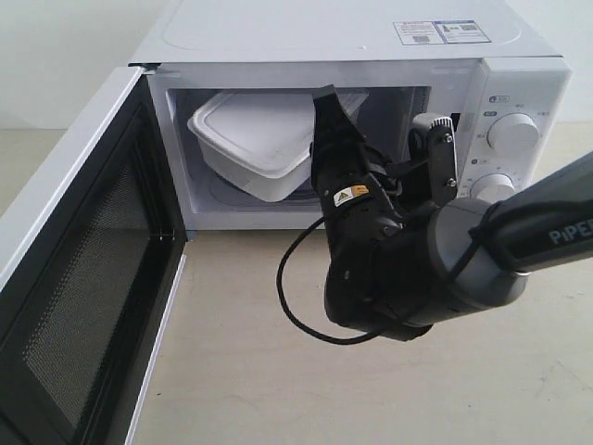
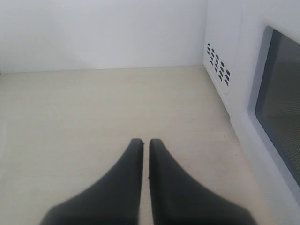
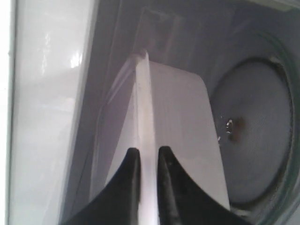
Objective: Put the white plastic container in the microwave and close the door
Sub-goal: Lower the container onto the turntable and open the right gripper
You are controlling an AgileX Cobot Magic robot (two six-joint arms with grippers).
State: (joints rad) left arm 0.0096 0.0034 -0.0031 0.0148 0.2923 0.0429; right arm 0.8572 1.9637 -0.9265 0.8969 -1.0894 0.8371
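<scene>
The white plastic container (image 1: 255,139) is tilted inside the cavity of the microwave (image 1: 371,37), over the glass turntable (image 3: 258,131). My right gripper (image 1: 329,107) reaches into the opening and is shut on the container's lipped rim. In the right wrist view that rim runs straight between the two black fingers of the gripper (image 3: 146,151), with the container (image 3: 178,122) beyond. The door (image 1: 83,278) is swung wide open on the left, its black inner face showing. My left gripper (image 2: 142,140) is shut on nothing above the table, beside the door's outer window (image 2: 281,108).
Two round knobs (image 1: 512,133) sit on the panel right of the cavity, close to my right arm. The microwave's vented side wall (image 2: 218,65) shows in the left wrist view. A black cable (image 1: 292,297) loops under the right arm. Beige tabletop (image 1: 241,371) lies in front.
</scene>
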